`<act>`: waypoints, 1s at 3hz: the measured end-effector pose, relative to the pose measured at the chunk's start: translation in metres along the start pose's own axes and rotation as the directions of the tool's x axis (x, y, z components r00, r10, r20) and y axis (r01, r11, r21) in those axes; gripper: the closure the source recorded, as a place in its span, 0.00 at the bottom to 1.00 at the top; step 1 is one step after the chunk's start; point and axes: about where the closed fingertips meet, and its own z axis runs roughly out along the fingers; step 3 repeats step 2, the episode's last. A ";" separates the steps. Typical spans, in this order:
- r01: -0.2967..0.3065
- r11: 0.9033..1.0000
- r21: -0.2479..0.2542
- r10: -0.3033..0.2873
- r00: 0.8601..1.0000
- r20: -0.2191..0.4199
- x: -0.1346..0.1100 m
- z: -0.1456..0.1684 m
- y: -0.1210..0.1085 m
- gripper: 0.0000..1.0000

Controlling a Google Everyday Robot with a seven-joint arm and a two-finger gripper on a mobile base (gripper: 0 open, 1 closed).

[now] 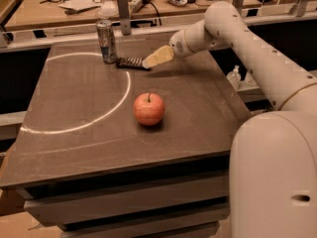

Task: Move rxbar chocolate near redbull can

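Dark rxbar chocolate (132, 63), flat — between redbull can (106, 41) and jaws

We see a dim, warm, brownish scene, lit from above. The red apple (148, 108) carries a soft highlight on top and drops a short shadow at its front onto the table (198, 113). Behind the apple the pale gripper (157, 57) is the brightest spot, low beside the dark rxbar chocolate (132, 63), and the redbull can (106, 41) glints faintly
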 end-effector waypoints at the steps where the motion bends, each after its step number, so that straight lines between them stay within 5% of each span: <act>1: -0.067 0.996 0.059 0.064 0.997 0.039 0.018 -0.030 -0.032 0.00; 2: -0.239 0.968 0.079 0.236 0.971 0.044 0.047 -0.051 -0.058 0.00; 3: -0.239 0.968 0.079 0.236 0.971 0.044 0.047 -0.051 -0.058 0.00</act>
